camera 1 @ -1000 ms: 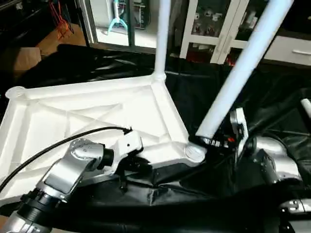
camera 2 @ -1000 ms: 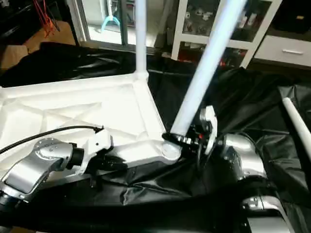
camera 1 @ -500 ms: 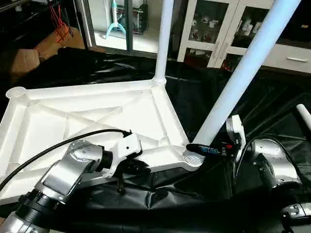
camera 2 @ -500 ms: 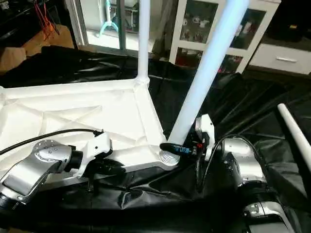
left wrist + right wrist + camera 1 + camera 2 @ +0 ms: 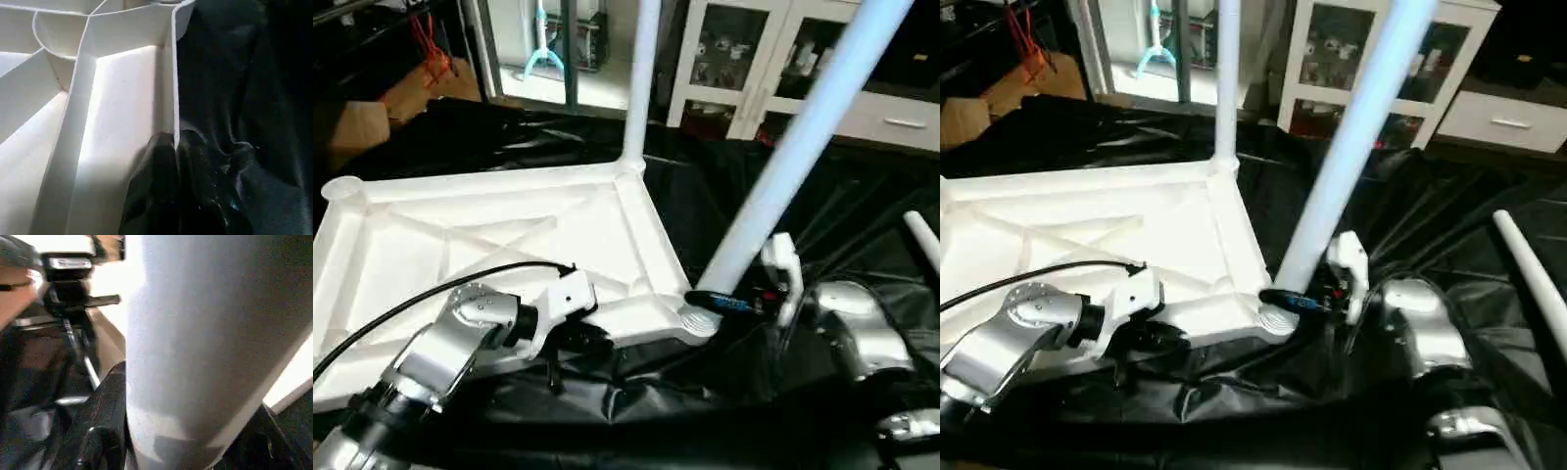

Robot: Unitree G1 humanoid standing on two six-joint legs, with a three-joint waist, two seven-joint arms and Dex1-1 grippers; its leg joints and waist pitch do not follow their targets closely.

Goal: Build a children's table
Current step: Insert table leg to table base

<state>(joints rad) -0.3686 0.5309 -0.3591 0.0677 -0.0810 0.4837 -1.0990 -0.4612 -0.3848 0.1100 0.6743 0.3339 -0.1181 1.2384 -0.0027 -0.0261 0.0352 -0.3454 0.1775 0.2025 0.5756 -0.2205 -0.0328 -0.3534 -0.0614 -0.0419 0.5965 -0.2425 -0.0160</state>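
The white tabletop (image 5: 489,235) lies underside up on black sheeting, its X ribs showing. One white leg (image 5: 641,78) stands upright in the far right corner socket. A second leg (image 5: 793,147) leans over the near right socket (image 5: 698,320). My right gripper (image 5: 717,301) is shut on this leg just above the socket, and its black fingers (image 5: 105,421) clasp the tube on both sides. My left gripper (image 5: 176,181) is shut on the tabletop's near rim (image 5: 174,98), one finger on each side of the thin wall.
A loose white leg (image 5: 1528,264) lies on the black sheeting (image 5: 822,215) at the right. The far left corner socket (image 5: 340,188) holds nothing. White cabinets (image 5: 773,59) and a glass door stand behind the work area.
The camera has shifted. The leaning leg's lower end and my right gripper have stayed close to the near right socket. My left gripper keeps its hold on the rim.
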